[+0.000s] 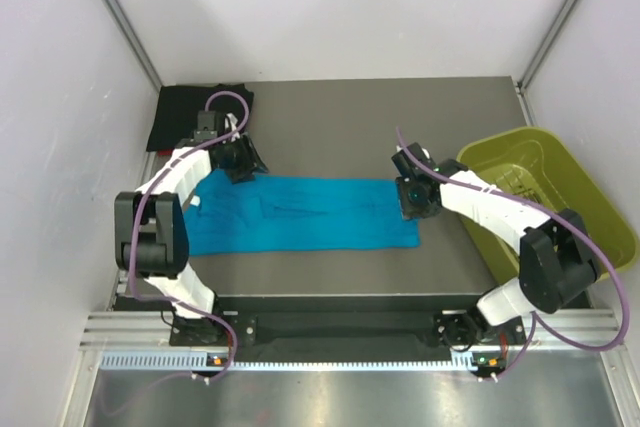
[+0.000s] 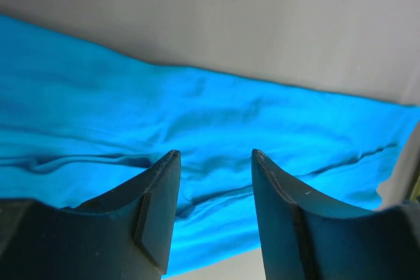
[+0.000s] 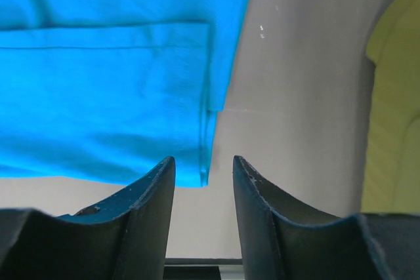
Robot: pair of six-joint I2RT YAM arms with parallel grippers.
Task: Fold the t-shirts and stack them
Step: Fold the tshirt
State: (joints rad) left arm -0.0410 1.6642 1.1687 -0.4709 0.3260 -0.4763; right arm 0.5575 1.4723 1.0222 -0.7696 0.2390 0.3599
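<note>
Left gripper [image 1: 240, 159]: open, the two dark fingers [image 2: 157, 208] stand apart and nothing is between them. It hangs over the far edge of the blue t-shirt, close to its left end.
Right gripper [image 1: 412, 197]: also open, with a narrower gap and nothing held. In the right wrist view the right edge of the blue t-shirt lies below the gap. I cannot tell if the fingertips [image 3: 259, 195] touch the cloth.
Blue t-shirt [image 1: 300, 214]: it lies flat in the middle of the table as one long band from left to right. The left part is wider than the right part. A straight seam and an upper layer of cloth show near the right end, and soft wrinkles run along the length.
Black t-shirt [image 1: 180, 112]: a dark, flat heap in the far left corner of the table, just behind the left gripper and apart from the blue one.
Bin [image 1: 560, 187]: yellow-green plastic, at the right side of the table, beside the right arm.
Table [image 1: 400, 127]: a grey surface between white walls.
</note>
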